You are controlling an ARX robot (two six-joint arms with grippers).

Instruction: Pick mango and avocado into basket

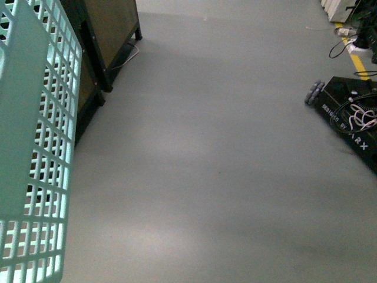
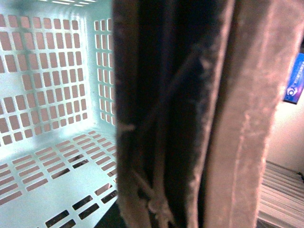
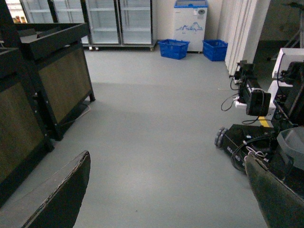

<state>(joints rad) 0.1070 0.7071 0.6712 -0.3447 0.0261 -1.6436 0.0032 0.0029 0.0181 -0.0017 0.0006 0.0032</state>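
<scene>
The pale turquoise basket (image 1: 35, 171) hangs at the far left of the front view, only its slotted side showing. In the left wrist view its slotted walls and floor (image 2: 52, 156) show and they hold nothing. My left gripper is shut on the basket, and the gripper's own brown ribbed finger padding fills the middle of that view. My right gripper (image 3: 166, 190) is open and empty over the grey floor, with one dark finger (image 3: 61, 194) at each side of its view. The mango and the avocado are out of view.
Dark wooden display stands (image 1: 109, 35) rise at the back left, also in the right wrist view (image 3: 52, 80). A black wheeled robot base (image 1: 350, 115) with cables sits at the right. Glass-door fridges (image 3: 102, 21) and blue baskets (image 3: 173, 49) line the far wall.
</scene>
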